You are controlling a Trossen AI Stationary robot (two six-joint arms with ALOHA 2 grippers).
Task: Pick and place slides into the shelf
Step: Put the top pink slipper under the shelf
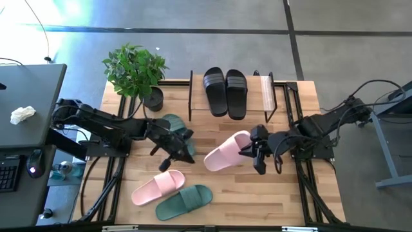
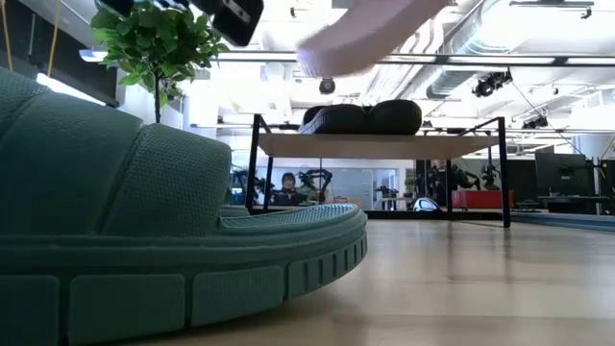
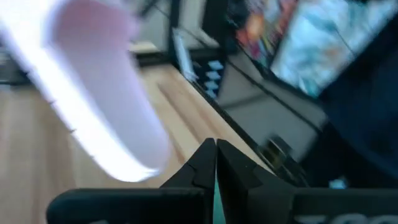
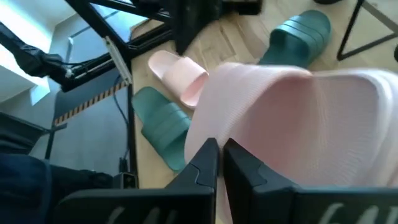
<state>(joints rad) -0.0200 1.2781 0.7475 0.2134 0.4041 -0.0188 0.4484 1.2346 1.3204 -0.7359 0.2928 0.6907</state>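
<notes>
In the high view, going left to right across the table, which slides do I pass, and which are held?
Pink slide lying flat → green slide beside it → pink slide held in the right tool. Black pair on the shelf left out.

Black pair on shelf; one pink slide lifted, tilted; others on tabletop.

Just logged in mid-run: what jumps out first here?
The right pincer holds a pale pink slide lifted above mid-table. Two black slides already sit on the shelf at the far edge. The left pincer is over a dark green slide near the plant.
</notes>
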